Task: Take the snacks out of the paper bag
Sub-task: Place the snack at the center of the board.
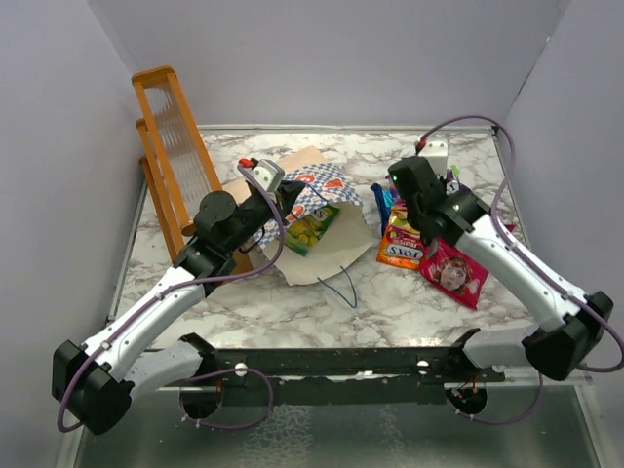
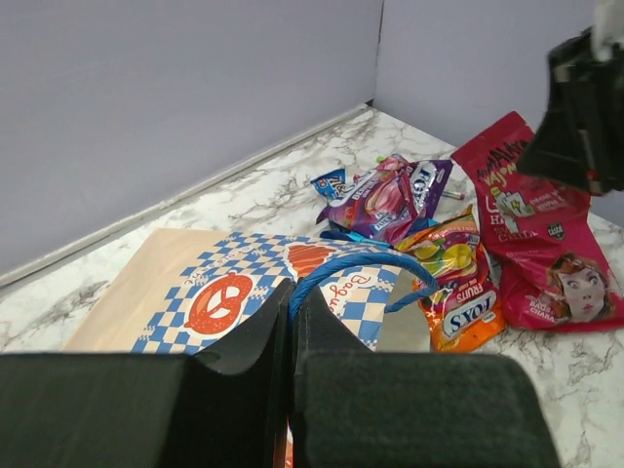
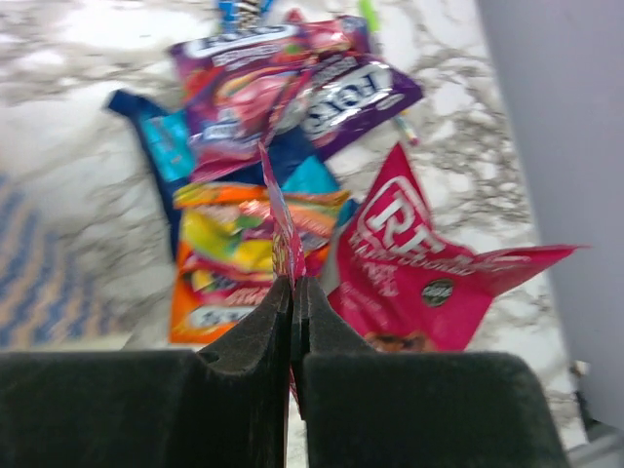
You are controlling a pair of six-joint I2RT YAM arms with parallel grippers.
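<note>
1. Top external view: the blue-and-white checkered paper bag [image 1: 327,185] lay on its side on the grey-veined marble table [image 1: 409,312], between my two arms. Its cream inside faced the near edge, and a green-yellow candy bag [image 1: 312,229] lay in its mouth.
2. On the left wrist camera, my left gripper [image 2: 292,291] had its fingers pressed together on the bag's thin blue cord handle [image 2: 356,261]. The cord looped out of the pinch above the printed side of the bag.
3. On the right wrist camera, my right gripper [image 3: 292,285] was clamped tight on a thin pink packet [image 3: 283,224]. I saw it edge-on, rising straight from the fingertips over the pile.
4. The pile sat just to the right of the paper bag. A shiny orange-red bag [image 1: 403,244] touched a big pink-red pouch [image 1: 455,273] on its right. A purple packet [image 3: 292,88] and a blue packet [image 3: 161,146] lay behind them, overlapping.
5. A slatted orange wooden rack [image 1: 171,136] stood on edge along the left wall, just beside the left arm.
</note>
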